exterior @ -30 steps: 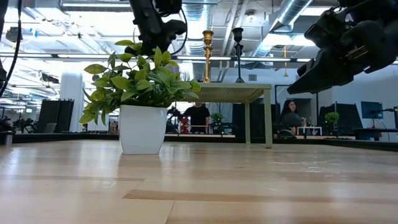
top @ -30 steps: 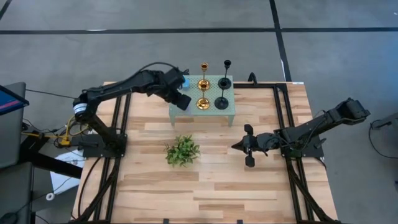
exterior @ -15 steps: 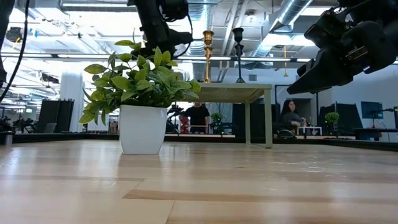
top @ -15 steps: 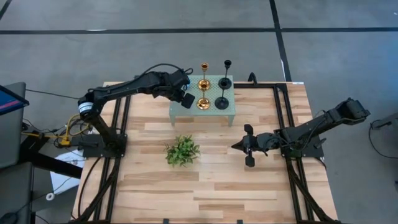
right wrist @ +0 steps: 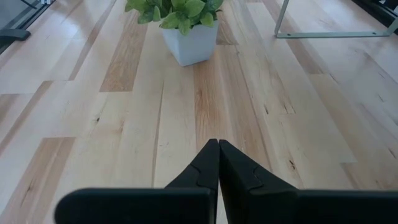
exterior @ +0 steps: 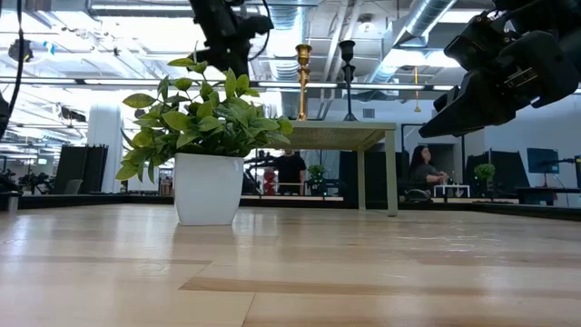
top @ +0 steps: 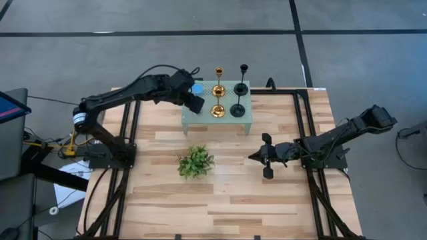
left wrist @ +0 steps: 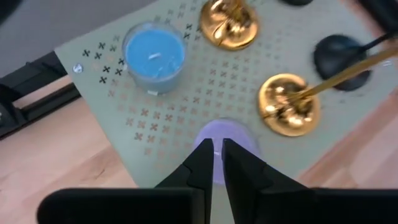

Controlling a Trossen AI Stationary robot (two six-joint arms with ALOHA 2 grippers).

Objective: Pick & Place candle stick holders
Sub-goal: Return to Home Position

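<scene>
Two gold candle stick holders and two black ones stand on their round bases on a small green table at the far middle. My left gripper hovers over that table's left part. It is shut and empty, above a purple candle, with the nearer gold base beside it. My right gripper is shut and empty above the wooden table, right of the plant.
A blue candle stands on the green table's far left corner. A green plant in a white pot stands at the table's middle. Black frame rails run along both sides. People sit in the room beyond.
My left gripper swung a little toward the gold holders. It then came back toward the table's left and rose slightly, staying shut. The holders have not moved.
</scene>
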